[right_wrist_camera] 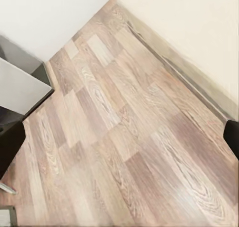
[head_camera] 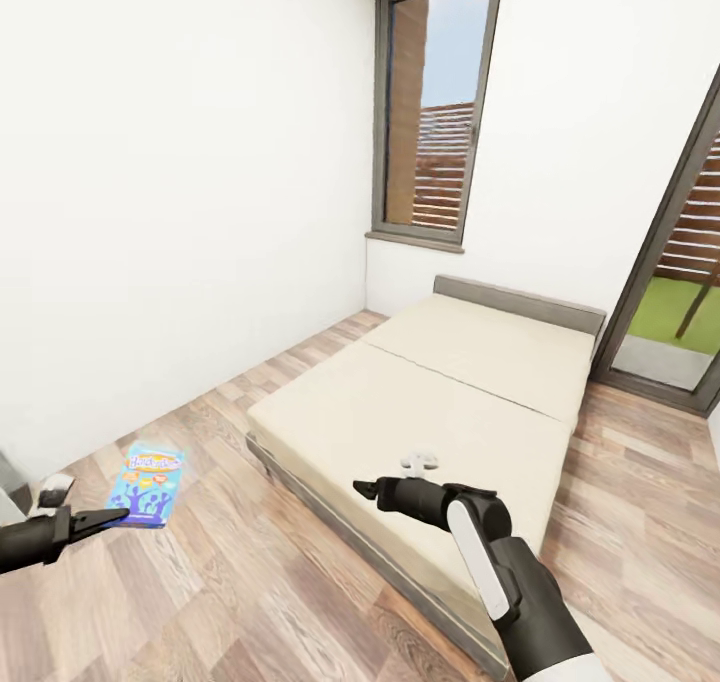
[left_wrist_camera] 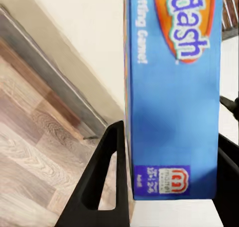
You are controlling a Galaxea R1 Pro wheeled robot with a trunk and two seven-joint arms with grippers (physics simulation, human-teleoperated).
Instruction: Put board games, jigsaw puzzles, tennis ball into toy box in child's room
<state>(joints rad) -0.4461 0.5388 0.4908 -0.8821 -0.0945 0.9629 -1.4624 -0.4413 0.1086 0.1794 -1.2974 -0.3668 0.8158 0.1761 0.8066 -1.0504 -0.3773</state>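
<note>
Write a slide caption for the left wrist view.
Left tool clamps a blue board game upright above wood floor, bed behind.

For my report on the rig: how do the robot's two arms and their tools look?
Both arms are black. The right arm has a long white panel on its forearm, ending in a black tool. The left tool has slim, pointed black fingers with a cut-out slot.

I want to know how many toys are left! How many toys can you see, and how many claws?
Blue board game: 1, held in the left claw
Claws: 2, left and right claw
Toys on the bed: 0
Total: 1 toy, 2 claws
</note>
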